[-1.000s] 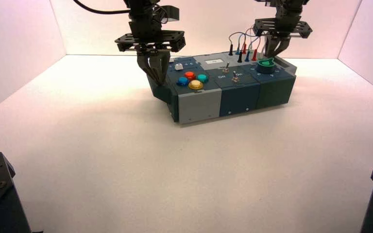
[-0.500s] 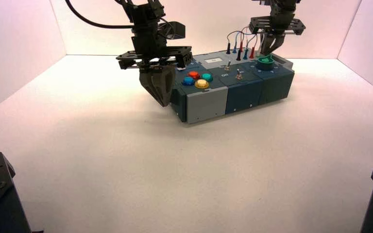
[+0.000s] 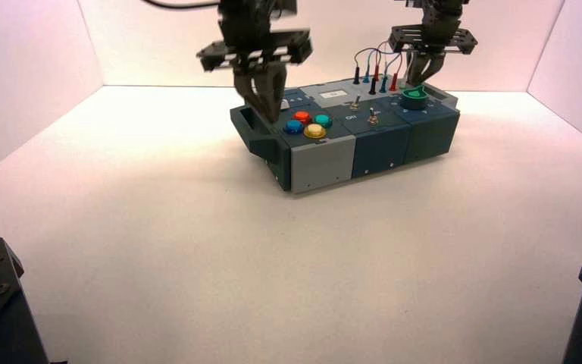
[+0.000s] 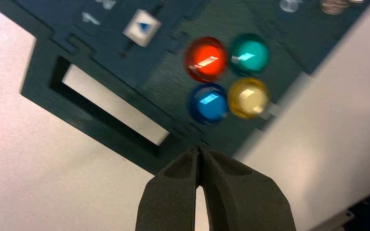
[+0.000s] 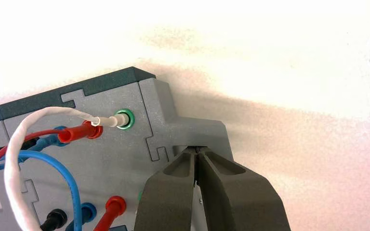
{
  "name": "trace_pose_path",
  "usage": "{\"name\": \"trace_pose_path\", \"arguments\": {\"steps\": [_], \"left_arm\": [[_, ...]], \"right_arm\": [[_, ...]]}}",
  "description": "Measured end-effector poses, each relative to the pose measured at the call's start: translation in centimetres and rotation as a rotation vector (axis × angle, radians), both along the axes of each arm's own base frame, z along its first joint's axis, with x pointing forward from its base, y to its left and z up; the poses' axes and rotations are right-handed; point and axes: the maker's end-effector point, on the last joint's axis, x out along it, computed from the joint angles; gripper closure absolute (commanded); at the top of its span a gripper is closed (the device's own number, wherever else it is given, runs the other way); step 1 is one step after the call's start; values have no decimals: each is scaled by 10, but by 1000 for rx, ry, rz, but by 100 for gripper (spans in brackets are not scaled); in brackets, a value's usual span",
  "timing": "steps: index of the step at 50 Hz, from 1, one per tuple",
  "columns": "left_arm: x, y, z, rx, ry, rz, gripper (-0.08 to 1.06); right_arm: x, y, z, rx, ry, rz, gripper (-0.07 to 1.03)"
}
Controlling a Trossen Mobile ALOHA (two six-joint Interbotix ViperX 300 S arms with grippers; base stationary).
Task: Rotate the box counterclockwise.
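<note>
Open white tabletop spreads broadly left of the box and in front of it. The box sits toward the back, right of centre, its left end nearer the camera than its right. At that left end is a slotted side handle; the left gripper hovers by its front corner, pincer closed with nothing in it. Next come a white slider cap bearing a blue triangle, its neighbouring white marks too blurred to read, then red, green, blue and yellow buttons. Two toggle switches stand mid-box, looped wires behind. The green knob is near the right end, where the right gripper, also closed and empty, is over the grey handle. Table shows beyond that edge too.
</note>
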Motion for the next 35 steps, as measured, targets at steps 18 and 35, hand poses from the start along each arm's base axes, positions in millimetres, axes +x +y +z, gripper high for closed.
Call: {"name": "trace_pose_path", "arguments": {"steps": [18, 35], "left_arm": [[6, 14, -25, 28, 35, 22, 100], [-2, 15, -25, 33, 59, 9, 100]], "right_arm": [[-1, 0, 0, -1, 5, 0, 98], [0, 3, 3, 1, 17, 6, 98]]}}
